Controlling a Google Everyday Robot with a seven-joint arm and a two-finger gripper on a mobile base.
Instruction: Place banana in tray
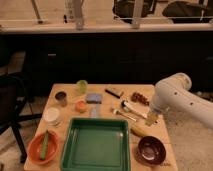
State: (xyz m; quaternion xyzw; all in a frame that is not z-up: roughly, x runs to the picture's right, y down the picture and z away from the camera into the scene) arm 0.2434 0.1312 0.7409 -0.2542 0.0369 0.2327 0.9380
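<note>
Pale-yellow, small curved banana (141,131) is seen lying on the wooden bench (66,89), just outside the right-hand rim (as the camera views it) of the large rectangular green plastic tray (95,146) and near the round dark maroon bowl (151,150); it is not yet in the tray. Pincer (151,119) on the white arm is held well above the banana's far end, jaws spread wide, nothing gripped. Risks, as judged: the smooth curved skin could be pinched off-centre and rolled or slipped out; the fruit could be shoved against the raised rim or into the bowl by a skewed descent; a low carry could be snagged on that rim. Tray reads as glossy, hard, round-cornered, bare inside. Bowl looks smooth, glazed.
</note>
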